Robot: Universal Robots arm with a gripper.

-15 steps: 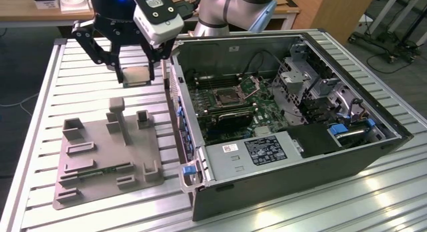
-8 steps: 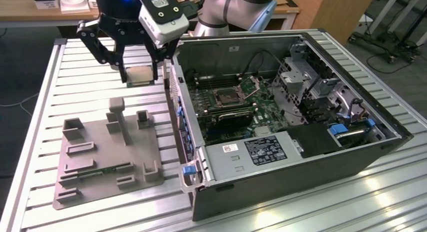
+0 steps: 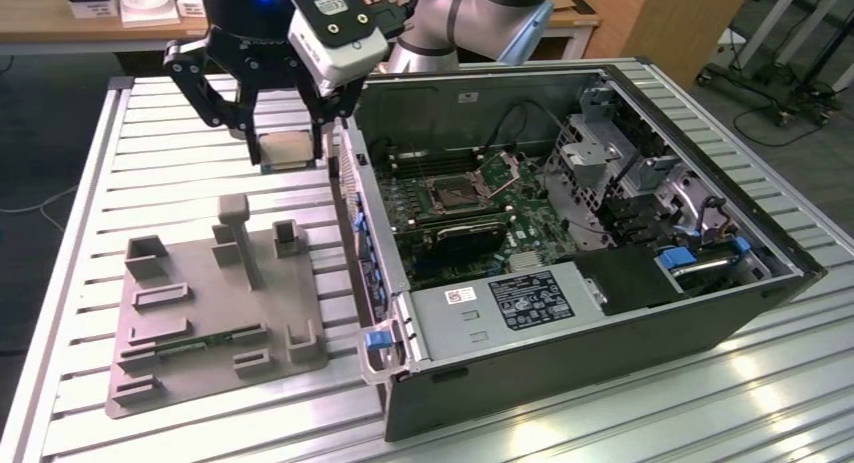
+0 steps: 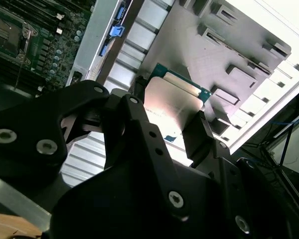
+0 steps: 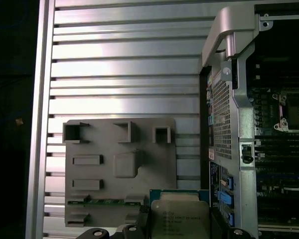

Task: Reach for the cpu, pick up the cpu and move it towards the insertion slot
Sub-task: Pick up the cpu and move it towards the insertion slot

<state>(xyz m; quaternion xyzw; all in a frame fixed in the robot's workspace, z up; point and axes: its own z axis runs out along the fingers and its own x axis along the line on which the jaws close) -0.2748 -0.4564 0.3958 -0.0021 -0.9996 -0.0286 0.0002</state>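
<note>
Above the ribbed aluminium desk (image 3: 160,163), just beside the open computer case (image 3: 561,273), the flat square cpu (image 3: 287,149) with its matt silvery top and green rim was held off the surface, pinched between the black jaws of the gripper (image 3: 284,153). The moulded grey plastic tray (image 3: 214,313) was seen lower down, and the metal-framed insertion slot (image 3: 454,195) lay well apart inside the case.

A ribbed aluminium tabletop (image 3: 174,183) spreads beneath and around the pincer, gleaming under overhead light. Behind the pincer stands a wooden bench (image 3: 80,28) carrying small white boxes (image 3: 147,5). Farther off toward the exterior view's right, a dark floor (image 3: 801,153) holds wheeled stands (image 3: 787,93) and loose cables.
</note>
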